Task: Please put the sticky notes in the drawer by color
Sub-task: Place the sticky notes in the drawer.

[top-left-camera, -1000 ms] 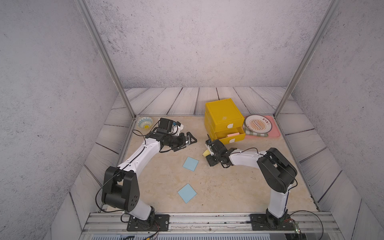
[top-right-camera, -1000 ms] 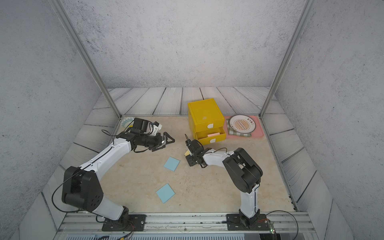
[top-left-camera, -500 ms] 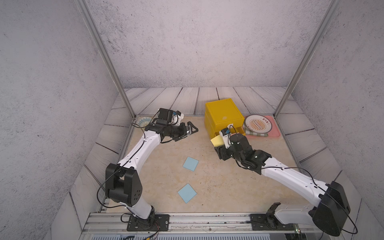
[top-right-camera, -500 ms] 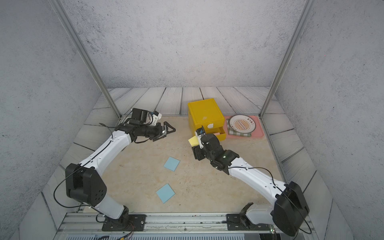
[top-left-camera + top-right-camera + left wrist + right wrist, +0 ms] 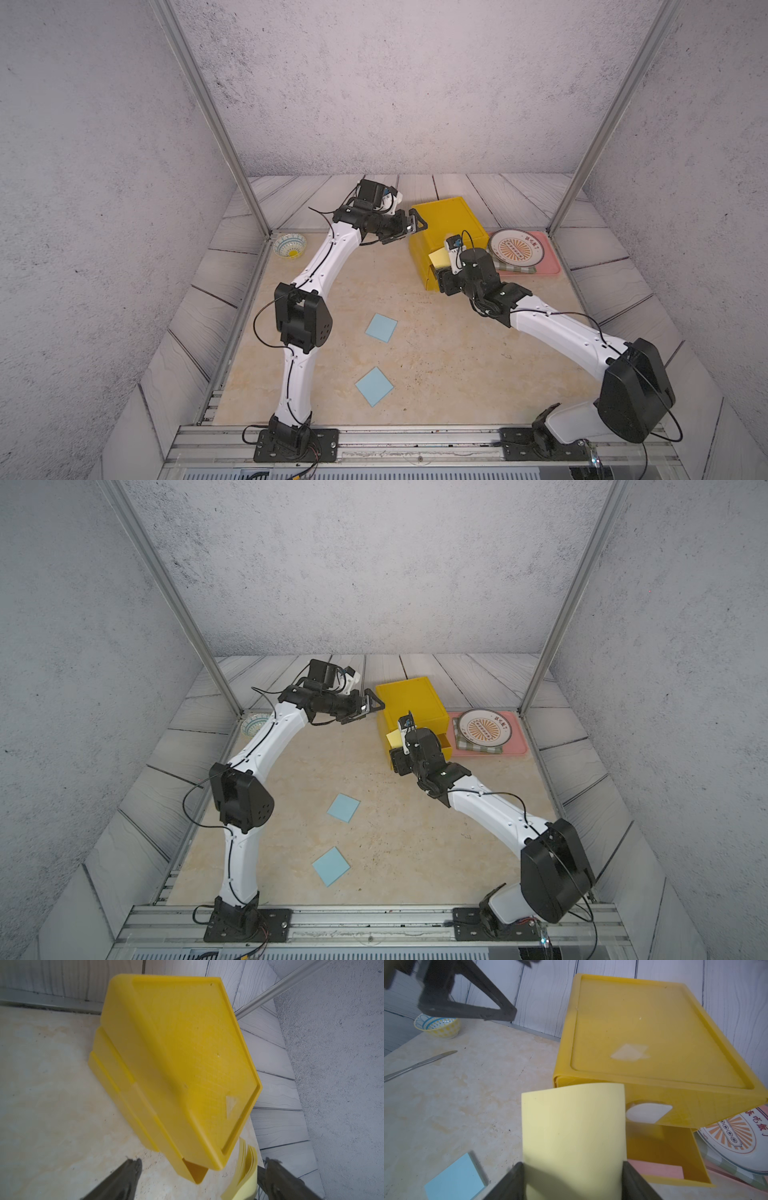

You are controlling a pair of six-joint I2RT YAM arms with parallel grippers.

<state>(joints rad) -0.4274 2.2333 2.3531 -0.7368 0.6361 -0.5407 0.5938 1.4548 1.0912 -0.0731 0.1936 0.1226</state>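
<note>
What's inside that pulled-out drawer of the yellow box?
A pink sticky note lies flat inside. The rest of the drawer is hidden behind the yellow sticky note held by the right gripper.

Drawer (image 5: 449,220) fronts behind right arm (image 5: 557,332)

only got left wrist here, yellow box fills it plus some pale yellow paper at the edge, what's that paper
observer: a yellow sticky note, pinched in the right gripper just in front of the drawer box.
operator: any drawer open
observer: yes, the drawer under the top one is pulled out, with a pink note lying inside.
operator: what else is left
observer: two light blue notes, flat and apart on the table.
</note>
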